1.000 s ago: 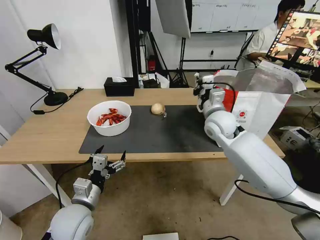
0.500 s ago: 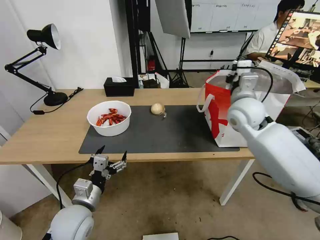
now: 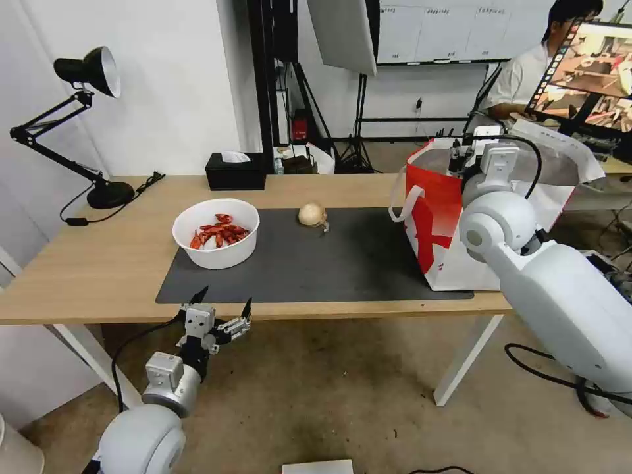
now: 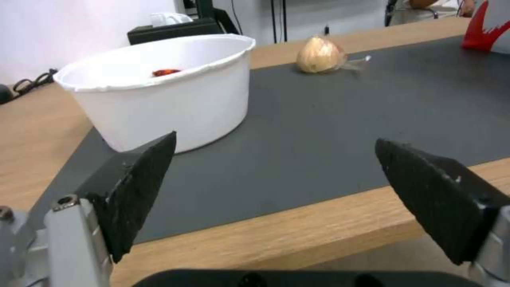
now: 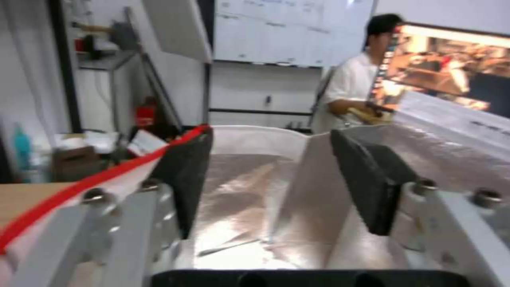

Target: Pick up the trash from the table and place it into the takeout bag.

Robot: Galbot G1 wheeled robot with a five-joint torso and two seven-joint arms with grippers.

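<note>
A white bowl [image 3: 216, 234] of red crayfish shells stands on the left part of the dark mat [image 3: 329, 263] of the table [image 3: 99, 263]. A beige round lump [image 3: 312, 214] lies at the mat's far edge. The red-and-white takeout bag [image 3: 431, 224] stands at the table's right end. My right gripper [image 3: 469, 150] hovers over its open mouth, open and holding nothing [image 5: 271, 175], with the bag's foil lining [image 5: 250, 191] below it. My left gripper [image 3: 217, 316] hangs open just in front of the table's front edge, facing the bowl [image 4: 159, 87] and the lump [image 4: 320, 59].
A black tissue box [image 3: 235, 170] sits at the table's far edge. A black desk lamp [image 3: 85, 72] stands on the far left corner. Stands, a softbox and a seated person at a screen are behind the table.
My right arm has swung from the bag's left side up and right, to above its mouth. The left arm, bowl and lump have not moved.
</note>
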